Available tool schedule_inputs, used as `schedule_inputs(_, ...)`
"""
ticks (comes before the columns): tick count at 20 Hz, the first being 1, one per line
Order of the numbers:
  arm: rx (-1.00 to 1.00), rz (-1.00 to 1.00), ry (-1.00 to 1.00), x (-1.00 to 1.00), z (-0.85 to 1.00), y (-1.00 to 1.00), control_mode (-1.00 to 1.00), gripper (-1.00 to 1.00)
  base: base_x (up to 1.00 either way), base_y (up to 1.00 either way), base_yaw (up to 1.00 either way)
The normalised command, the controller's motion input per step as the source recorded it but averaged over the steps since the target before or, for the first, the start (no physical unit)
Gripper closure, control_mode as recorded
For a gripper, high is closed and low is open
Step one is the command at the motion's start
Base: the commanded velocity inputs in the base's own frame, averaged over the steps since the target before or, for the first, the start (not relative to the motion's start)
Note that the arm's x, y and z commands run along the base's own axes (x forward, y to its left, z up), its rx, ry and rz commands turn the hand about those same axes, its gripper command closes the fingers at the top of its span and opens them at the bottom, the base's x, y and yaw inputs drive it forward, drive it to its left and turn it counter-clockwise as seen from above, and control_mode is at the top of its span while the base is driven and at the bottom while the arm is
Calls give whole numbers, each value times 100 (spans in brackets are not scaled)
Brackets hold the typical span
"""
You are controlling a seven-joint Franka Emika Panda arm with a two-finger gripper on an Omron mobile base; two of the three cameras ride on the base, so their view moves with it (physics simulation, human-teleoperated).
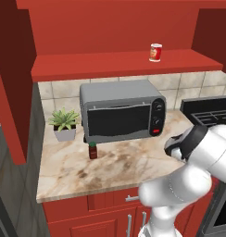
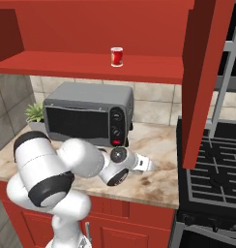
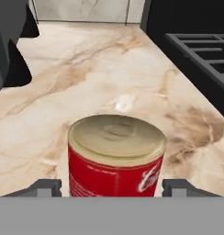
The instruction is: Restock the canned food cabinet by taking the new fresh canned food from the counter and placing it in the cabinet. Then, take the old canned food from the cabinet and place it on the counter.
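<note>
A can (image 3: 116,160) with a red label and a pale, dull lid stands upright on the counter (image 3: 86,82), right in front of the claw (image 3: 116,187). In the hand view it sits between the two dark fingertips (image 3: 45,187), one on each side of it, with a small gap showing between each tip and the can's wall. The claw's fingers stand apart and do not press on the can. Whether this is the old can cannot be told for certain from its lid and label alone.

A second can (image 1: 155,52), bright red-orange with a white rim, stands upright on the shelf board of the red cabinet (image 1: 124,65), toward the right end of the board in the left base view and near its middle in the right base view (image 2: 117,56). It is well apart from the claw and high above the counter.

On the counter below the shelf a grey toaster oven (image 1: 122,111) stands against the tiled wall. Just in front of its left corner is a small dark bottle with a red label (image 1: 92,150), and to its left a potted green plant (image 1: 64,123). A black stove (image 2: 214,169) adjoins the counter on the right. The white arm (image 2: 81,164) reaches low over the counter's right part, near the stove.
</note>
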Motion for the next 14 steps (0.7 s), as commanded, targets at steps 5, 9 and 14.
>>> schedule_inputs(5, 3, -16, 0, 0, 56, 0, -100, -100, 0, 0, 0)
schedule_inputs(9, 1, -11, 0, -3, 95, 0, -100, -100, 0, 0, 0)
schedule_inputs(14, 0, -3, 0, -44, 100, 0, -100, -100, 0, 0, 0)
